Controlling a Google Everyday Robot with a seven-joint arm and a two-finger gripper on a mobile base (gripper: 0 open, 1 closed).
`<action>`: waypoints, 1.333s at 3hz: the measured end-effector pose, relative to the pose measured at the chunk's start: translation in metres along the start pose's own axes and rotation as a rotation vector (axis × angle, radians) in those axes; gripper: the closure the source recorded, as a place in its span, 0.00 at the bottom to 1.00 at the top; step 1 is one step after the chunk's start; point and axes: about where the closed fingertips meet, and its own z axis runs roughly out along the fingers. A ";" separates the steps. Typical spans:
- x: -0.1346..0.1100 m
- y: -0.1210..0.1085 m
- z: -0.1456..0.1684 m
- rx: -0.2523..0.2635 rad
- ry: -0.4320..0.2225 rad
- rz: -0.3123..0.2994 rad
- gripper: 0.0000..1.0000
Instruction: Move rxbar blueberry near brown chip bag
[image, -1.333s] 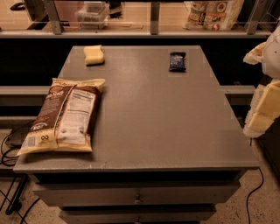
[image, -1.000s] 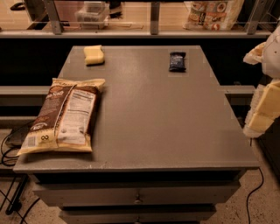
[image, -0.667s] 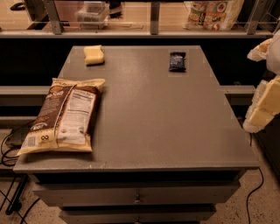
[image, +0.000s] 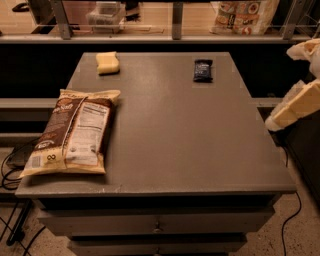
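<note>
The rxbar blueberry (image: 203, 70), a small dark navy bar, lies flat at the far right of the grey table top (image: 175, 130). The brown chip bag (image: 74, 132) lies flat at the near left, label panel up, its near end at the table's front-left edge. The two are far apart. My gripper (image: 286, 86) hangs off the table's right side, level with the middle of that edge. Its cream fingers (image: 295, 106) stand apart with nothing between them. It is well to the right of the bar and nearer to me.
A pale yellow sponge (image: 107, 63) lies at the far left of the table. Behind the table runs a railing with a white bag with red-orange pictures (image: 242, 16) and a clear container (image: 106, 13). Drawers sit under the top; cables (image: 10, 170) trail at the left.
My gripper has edged left toward the table's right side. The bar, the bag and the sponge have not moved.
</note>
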 end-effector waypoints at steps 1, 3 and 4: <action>-0.013 -0.020 0.005 0.056 -0.121 0.025 0.00; -0.036 -0.061 0.029 0.095 -0.178 0.008 0.00; -0.049 -0.068 0.054 0.088 -0.200 -0.004 0.00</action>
